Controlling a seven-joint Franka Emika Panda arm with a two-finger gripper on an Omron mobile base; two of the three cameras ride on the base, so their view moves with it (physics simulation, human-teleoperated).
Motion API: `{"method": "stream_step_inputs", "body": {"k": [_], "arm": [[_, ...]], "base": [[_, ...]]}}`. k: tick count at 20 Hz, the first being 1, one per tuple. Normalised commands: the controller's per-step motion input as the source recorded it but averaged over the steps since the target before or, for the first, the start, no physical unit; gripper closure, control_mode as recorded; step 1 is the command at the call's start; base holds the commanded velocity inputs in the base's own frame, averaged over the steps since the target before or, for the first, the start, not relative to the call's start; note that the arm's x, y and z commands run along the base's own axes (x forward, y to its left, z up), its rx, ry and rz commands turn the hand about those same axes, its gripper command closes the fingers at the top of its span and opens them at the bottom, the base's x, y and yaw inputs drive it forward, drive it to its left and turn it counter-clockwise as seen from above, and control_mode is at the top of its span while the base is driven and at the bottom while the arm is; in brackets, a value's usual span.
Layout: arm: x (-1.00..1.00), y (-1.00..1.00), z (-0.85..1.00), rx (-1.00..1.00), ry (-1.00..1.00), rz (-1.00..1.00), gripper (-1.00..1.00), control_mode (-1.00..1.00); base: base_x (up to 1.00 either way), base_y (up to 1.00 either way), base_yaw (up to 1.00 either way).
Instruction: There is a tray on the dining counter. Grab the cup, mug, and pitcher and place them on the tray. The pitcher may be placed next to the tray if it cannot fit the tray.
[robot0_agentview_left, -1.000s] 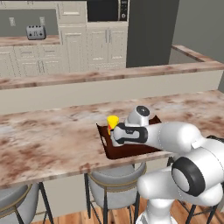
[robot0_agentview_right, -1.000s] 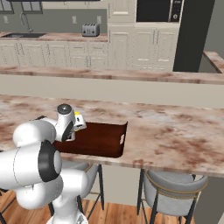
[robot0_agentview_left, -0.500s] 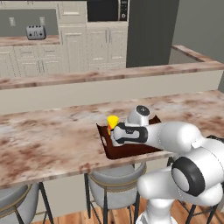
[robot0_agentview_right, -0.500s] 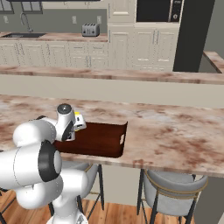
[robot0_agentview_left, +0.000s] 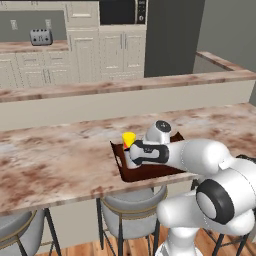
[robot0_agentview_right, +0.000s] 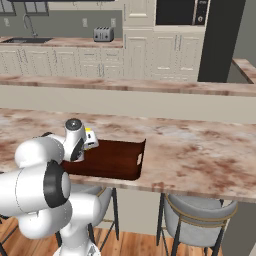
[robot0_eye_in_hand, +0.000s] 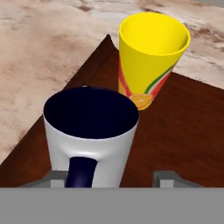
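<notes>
The dark reddish-brown tray (robot0_eye_in_hand: 183, 131) lies on the marbled dining counter (robot0_agentview_left: 60, 160) near its front edge. On it stand the white mug (robot0_eye_in_hand: 92, 144), dark inside with its dark handle towards the camera, and just beyond it the yellow cup (robot0_eye_in_hand: 151, 57) with a red-orange mark. My gripper (robot0_eye_in_hand: 111, 179) is open around the mug, and the right fingertip (robot0_eye_in_hand: 168, 177) stands clear of its wall. From the left base view the cup (robot0_agentview_left: 128, 139) peeks out behind the hand (robot0_agentview_left: 145, 152) over the tray (robot0_agentview_left: 150, 172). The pitcher is out of view.
Grey stools (robot0_agentview_left: 132, 205) (robot0_agentview_right: 200, 212) stand under the counter's front edge. A raised ledge (robot0_agentview_right: 150, 87) runs behind the dining counter (robot0_agentview_right: 200, 155). White cabinets with a toaster (robot0_agentview_right: 103, 34) line the far wall. The tray's (robot0_agentview_right: 117, 160) right half is bare.
The gripper's fingers have spread apart and let go of the mug, which stands on the tray. The arm, cup and tray have not moved.
</notes>
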Motion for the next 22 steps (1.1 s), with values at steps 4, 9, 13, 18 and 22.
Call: {"method": "stream_step_inputs", "body": {"k": [4,9,13,18,22], "arm": [[0.00,0.00,0.00,0.00,0.00,0.00,-1.00,-1.00],[-0.05,0.00,0.00,0.00,0.00,0.00,-1.00,-1.00],[-0.44,0.13,0.00,0.00,0.00,0.00,-1.00,-1.00],[-0.48,0.15,0.00,0.00,0.00,0.00,-1.00,-1.00],[-0.10,0.00,0.34,0.01,0.00,0.00,-1.00,-1.00]], "base": [[0.00,0.00,0.00],[0.00,0.00,0.00],[0.00,0.00,0.00],[0.00,0.00,0.00],[0.00,0.00,0.00]]}}
